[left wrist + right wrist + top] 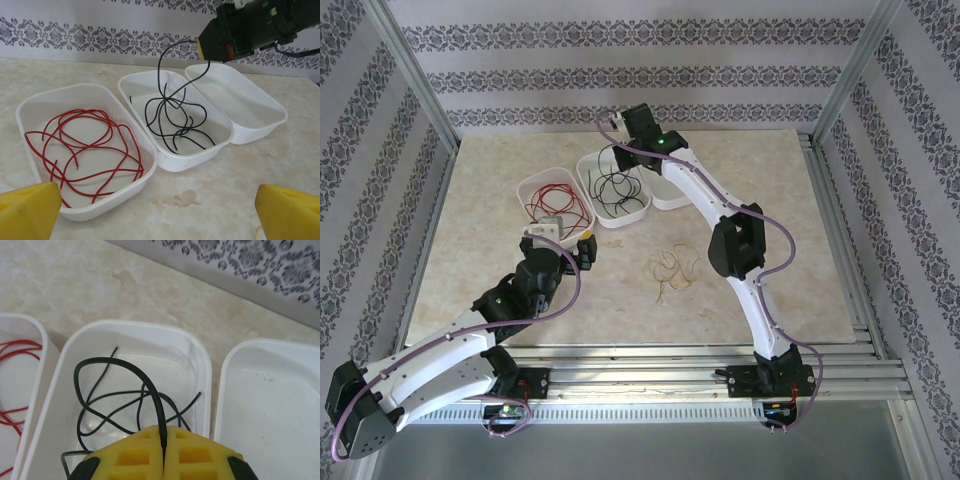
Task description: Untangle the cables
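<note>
The red cable [85,145] lies coiled in the left white tray [30,107]. Most of the black cable [172,120] rests in the middle tray [135,82], with one strand rising to my right gripper [202,50]. In the right wrist view that gripper [164,452] is shut on the black cable [150,385], hovering over the middle tray [60,365]. A yellowish-tan cable [673,272] lies loose on the table, right of my left gripper [565,236]. My left gripper [160,210] stands open and holds nothing, just in front of the red cable's tray.
A third white tray [260,100], with nothing in it, sits right of the middle one. All three trays [620,190] stand in a row at the back centre of the marble tabletop [770,200]. Patterned walls enclose the table.
</note>
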Controlling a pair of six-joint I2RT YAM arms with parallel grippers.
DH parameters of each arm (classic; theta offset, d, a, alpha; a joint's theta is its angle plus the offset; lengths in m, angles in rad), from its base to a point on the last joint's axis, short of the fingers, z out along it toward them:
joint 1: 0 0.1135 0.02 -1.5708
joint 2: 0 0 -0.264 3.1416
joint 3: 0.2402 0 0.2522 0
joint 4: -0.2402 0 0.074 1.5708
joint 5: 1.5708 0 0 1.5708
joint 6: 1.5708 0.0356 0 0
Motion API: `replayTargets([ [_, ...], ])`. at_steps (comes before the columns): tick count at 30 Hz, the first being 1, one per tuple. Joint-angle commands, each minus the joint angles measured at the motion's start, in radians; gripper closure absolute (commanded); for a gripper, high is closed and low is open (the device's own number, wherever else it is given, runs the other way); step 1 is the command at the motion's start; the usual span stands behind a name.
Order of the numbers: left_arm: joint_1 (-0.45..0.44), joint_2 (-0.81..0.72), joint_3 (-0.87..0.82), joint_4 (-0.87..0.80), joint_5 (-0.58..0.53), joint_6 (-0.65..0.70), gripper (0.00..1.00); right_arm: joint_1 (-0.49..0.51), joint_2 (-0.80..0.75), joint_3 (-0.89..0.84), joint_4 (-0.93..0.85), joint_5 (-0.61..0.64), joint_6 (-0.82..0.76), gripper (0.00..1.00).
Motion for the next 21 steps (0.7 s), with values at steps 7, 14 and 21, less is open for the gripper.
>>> replayTargets([
  [7, 0.016, 0.016, -0.007, 0.008, 0.001, -0.020, 0.01, 0.048, 0.115, 0.032, -0.068, 0.006, -0.007, 1.00],
  [14, 0.018, 0.019, -0.009, 0.008, 0.010, -0.027, 0.01, 0.030, 0.176, 0.045, -0.075, 0.038, 0.001, 1.00],
  [21, 0.019, 0.022, -0.004, 0.008, 0.007, -0.014, 0.01, 0.023, 0.170, 0.054, -0.095, 0.026, 0.010, 0.83],
])
